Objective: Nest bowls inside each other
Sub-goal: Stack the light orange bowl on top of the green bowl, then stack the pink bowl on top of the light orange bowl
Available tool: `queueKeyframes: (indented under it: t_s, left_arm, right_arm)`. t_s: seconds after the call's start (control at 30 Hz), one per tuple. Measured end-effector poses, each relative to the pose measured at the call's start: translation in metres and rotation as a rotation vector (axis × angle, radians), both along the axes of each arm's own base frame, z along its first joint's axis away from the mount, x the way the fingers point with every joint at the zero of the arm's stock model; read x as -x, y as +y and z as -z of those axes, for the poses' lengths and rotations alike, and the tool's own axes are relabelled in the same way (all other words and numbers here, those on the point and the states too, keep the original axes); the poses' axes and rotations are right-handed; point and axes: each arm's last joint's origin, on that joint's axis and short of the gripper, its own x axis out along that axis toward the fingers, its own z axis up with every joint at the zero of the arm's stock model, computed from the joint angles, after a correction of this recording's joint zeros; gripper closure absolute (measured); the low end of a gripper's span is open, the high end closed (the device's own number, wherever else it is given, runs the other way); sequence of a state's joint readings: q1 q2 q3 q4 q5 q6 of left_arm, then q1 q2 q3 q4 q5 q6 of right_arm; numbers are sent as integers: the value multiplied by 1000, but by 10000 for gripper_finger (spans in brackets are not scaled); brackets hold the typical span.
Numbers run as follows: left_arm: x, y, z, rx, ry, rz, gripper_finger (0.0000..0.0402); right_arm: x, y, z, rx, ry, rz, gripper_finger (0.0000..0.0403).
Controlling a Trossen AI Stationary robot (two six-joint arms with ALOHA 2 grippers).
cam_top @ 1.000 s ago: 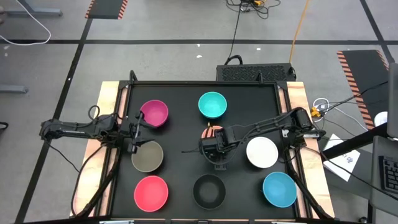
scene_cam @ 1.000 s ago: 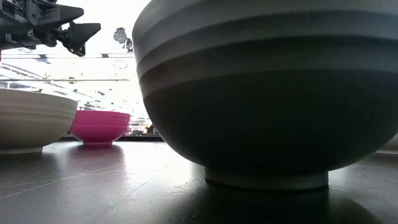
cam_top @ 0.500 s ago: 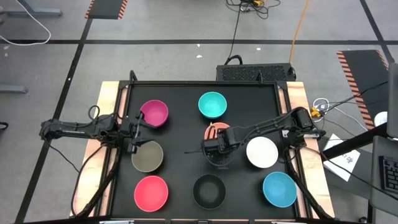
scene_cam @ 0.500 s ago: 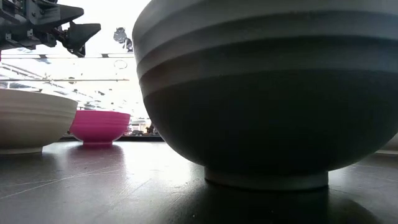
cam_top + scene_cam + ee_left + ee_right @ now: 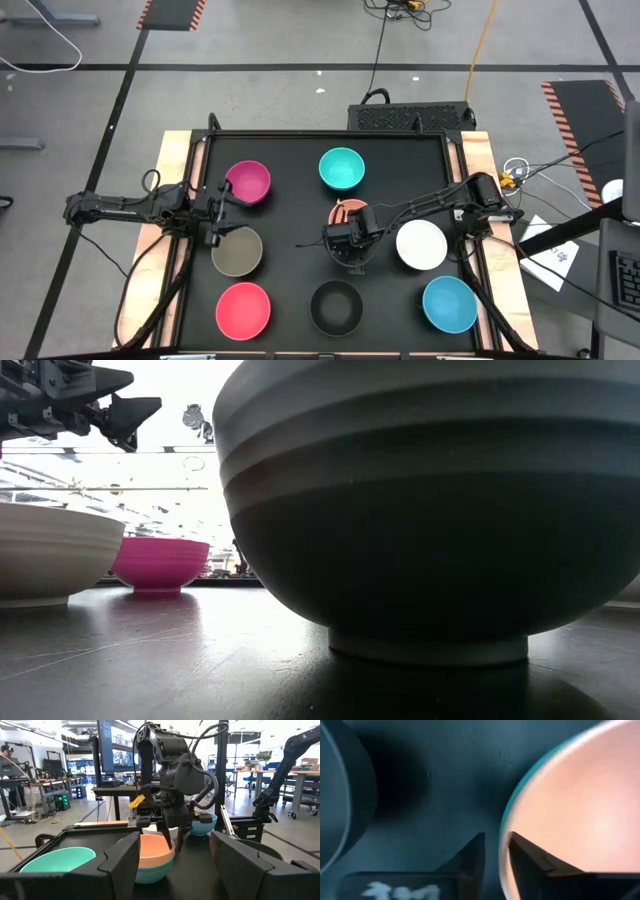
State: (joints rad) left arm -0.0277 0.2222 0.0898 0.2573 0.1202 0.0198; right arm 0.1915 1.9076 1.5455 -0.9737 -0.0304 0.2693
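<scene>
Now, on the left, the left end effector [image 5: 222, 212] hovers over the black surface [image 5: 290, 180] between the magenta bowl [image 5: 249, 182] and the olive bowl [image 5: 237, 251]. Its fingers [image 5: 120, 857] stand wide apart and hold nothing. Below the olive bowl, near the front edge, sits the pink-red bowl [image 5: 243, 308].

In the middle, the turquoise bowl [image 5: 341, 168] stands alone at the far side. Closer to the front, the right end effector [image 5: 342, 232] is at the salmon bowl [image 5: 343, 211]. In the left wrist view the salmon bowl [image 5: 152, 854] sits nested inside a second, teal-coloured bowl [image 5: 150, 875], and the right end effector [image 5: 166, 827] comes down on its rim. In the right wrist view the fingers [image 5: 527, 857] are partly open, with the salmon bowl's rim [image 5: 506, 840] in the gap between them, and they do not grip that bowl. The salmon bowl is partly hidden under this arm in the high view. The black bowl [image 5: 336, 306] lies near the front edge, just below the right end effector.

To the right, the white bowl [image 5: 421, 245] sits just beside the right arm, and the blue bowl [image 5: 449, 304] stands in the front right corner. In the low view one bowl [image 5: 430, 510] fills most of the picture, with the magenta bowl [image 5: 160, 563] far behind it.
</scene>
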Motion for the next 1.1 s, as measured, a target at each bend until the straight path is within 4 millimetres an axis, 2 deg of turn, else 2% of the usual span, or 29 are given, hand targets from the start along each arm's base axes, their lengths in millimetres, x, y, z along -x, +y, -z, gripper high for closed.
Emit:
queueKeyframes:
  t_s: [0.2, 0.4, 0.6, 0.8, 0.87, 0.93, 1.0, 1.1]
  left_arm:
    - [0, 0, 0, 2, 1, 14, 158]
    - [0, 0, 0, 2, 1, 14, 158]
    - [0, 0, 0, -13, -3, 11, 158]
    - [0, 0, -2, -52, -29, 3, 158]
    - [1, 0, -6, -66, -72, -9, 158]
    - [2, 0, -10, -68, -120, -25, 158]
    - [3, 0, -13, -57, -150, -25, 158]
    - [3, 0, -16, -70, -177, -29, 158]
  right_arm:
    - [-1, -6, 0, 1, -3, 35, 257]
    - [0, -11, -8, 38, -36, 62, 233]
    - [11, -15, -45, 77, -177, 47, 227]
    - [21, -19, -101, 172, -519, -83, 227]
    - [31, -21, -117, 188, -635, -102, 227]
    - [45, -24, -125, 204, -715, -118, 227]
    - [64, -28, -126, 221, -776, -108, 227]
    - [90, -38, -116, 248, -862, -49, 227]
